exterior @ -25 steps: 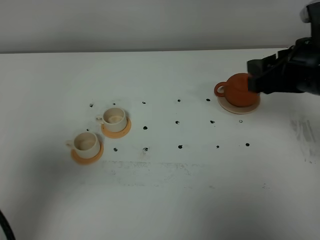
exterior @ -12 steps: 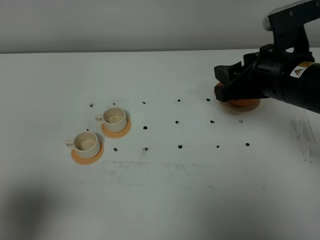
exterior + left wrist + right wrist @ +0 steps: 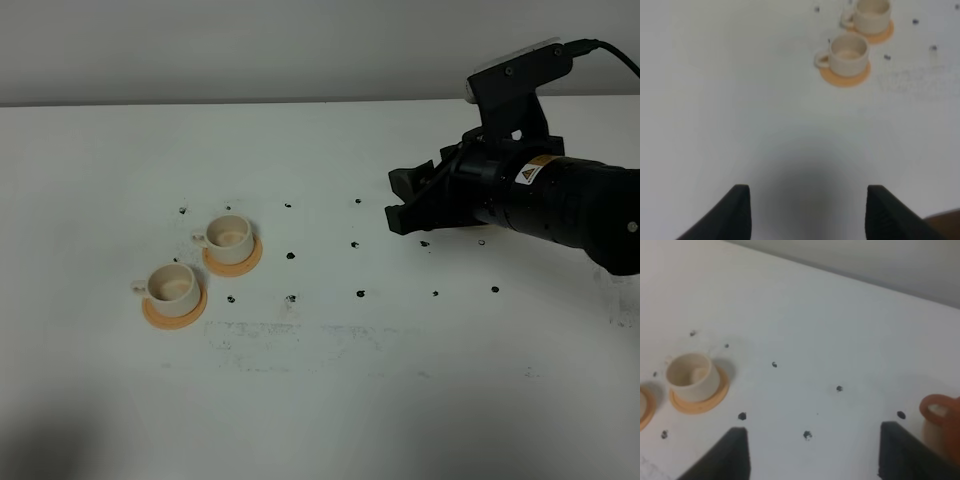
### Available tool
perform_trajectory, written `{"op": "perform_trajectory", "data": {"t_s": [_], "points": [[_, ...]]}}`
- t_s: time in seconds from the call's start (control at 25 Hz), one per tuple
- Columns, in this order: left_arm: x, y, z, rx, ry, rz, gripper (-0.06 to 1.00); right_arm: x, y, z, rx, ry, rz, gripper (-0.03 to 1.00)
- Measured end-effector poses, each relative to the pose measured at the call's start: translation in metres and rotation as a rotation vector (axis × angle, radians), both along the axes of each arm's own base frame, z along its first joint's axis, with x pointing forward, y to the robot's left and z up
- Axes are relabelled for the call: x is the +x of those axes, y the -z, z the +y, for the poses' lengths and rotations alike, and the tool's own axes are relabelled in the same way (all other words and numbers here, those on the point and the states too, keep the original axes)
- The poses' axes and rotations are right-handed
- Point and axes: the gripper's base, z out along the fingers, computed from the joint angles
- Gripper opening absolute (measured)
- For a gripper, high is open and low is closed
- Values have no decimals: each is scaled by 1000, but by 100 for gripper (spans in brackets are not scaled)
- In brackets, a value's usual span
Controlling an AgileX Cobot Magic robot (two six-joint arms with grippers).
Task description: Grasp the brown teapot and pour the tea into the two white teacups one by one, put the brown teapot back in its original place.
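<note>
Hovering above table (image 3: 320, 400), right gripper (image 3: 814, 430) jaws spread, nothing held; teapot (image 3: 947, 435) just beside one finger. Left gripper (image 3: 808, 189) spread too, empty. Cups (image 3: 229, 234) on saucers (image 3: 248, 261).

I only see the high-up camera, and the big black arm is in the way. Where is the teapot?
Observer: The right wrist camera shows the brown teapot, right beside one finger of the right hand.
Operator: Is the hand holding it?
Observer: No. The fingers stand wide apart, and the teapot is outside them, not between them.
Operator: Where's the other hand?
Observer: The left hand is open too, with nothing in it, facing the two white teacups.
</note>
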Motion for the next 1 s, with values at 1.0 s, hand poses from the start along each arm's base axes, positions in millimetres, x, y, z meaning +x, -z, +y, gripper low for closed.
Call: {"op": "perform_trajectory", "data": {"t_s": [1.0], "points": [[-17, 0, 1, -3, -174, -108, 50, 2, 18, 20, -20, -37, -13, 49]]}}
